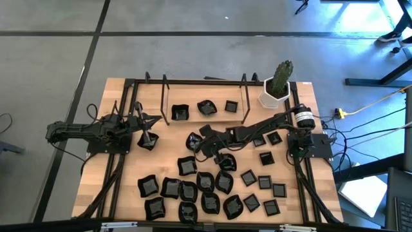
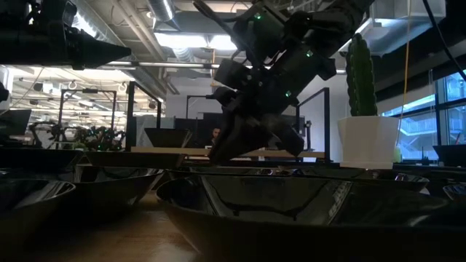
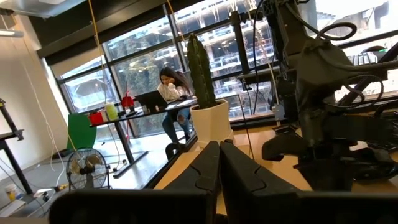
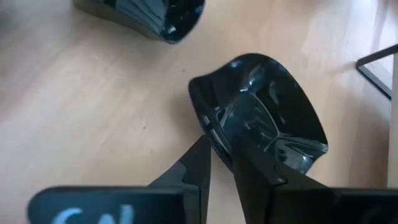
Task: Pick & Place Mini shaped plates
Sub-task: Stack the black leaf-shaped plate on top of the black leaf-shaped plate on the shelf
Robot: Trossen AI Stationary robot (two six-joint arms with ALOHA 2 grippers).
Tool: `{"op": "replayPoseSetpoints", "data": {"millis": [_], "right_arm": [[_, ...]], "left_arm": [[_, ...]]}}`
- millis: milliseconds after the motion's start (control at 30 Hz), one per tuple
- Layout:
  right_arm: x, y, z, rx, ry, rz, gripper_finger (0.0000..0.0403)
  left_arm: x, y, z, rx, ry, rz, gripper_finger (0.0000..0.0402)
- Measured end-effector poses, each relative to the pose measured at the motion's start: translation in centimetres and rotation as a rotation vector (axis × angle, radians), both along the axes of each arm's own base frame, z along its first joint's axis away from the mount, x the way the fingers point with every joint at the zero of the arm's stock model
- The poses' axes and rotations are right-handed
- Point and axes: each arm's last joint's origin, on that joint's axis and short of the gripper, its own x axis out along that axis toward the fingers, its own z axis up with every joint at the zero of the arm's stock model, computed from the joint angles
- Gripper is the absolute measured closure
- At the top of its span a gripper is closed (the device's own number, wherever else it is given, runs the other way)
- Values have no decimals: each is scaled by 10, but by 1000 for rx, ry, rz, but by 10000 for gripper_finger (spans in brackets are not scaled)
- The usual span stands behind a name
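Observation:
Several glossy black mini shaped plates (image 1: 206, 187) lie on the wooden table, most of them near its front edge. Three more (image 1: 206, 107) lie at the far side inside a black wire frame. My right gripper (image 1: 196, 143) reaches in from the right to one rounded plate (image 4: 267, 118) near the table's middle and is still part open. In the low view it (image 2: 247, 145) slants down behind the nearest plates (image 2: 291, 204). My left gripper (image 3: 219, 168) waits shut at the table's left (image 1: 148, 138), holding nothing. My right gripper straddles the rounded plate's raised rim (image 4: 217, 134) on the side nearest to it. One finger (image 4: 196, 165) stands outside the rim over the wood, the other (image 4: 264, 171) inside the dish. The fingers slant down from the table's right. The plate looks to rest on the table.
A white hexagonal pot with a green cactus (image 1: 278, 87) stands at the far right corner. The black wire frame (image 1: 164, 96) has upright posts along the far side. Another plate (image 4: 149, 15) lies just beyond the one being reached for, and more crowd the near half.

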Motion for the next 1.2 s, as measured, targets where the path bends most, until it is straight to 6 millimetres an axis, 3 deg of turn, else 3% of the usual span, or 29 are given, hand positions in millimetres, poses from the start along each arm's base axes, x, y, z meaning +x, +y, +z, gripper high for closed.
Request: {"op": "replayPoseSetpoints", "data": {"millis": [167,567,900,1100,1200], "right_arm": [[1,0,-1,2,-14,-6,325],[9,-1,-6,-32,-29,-27,233],[17,4,9,-37,-25,-41,230],[22,13,28,12,107,8,230],[20,15,29,42,149,41,230]], "left_arm": [[0,0,0,0,0,0,397],[0,0,0,0,1,0,399],[0,0,0,1,4,-2,393],[0,0,0,3,4,-8,393],[0,0,0,3,5,-7,397]]}}
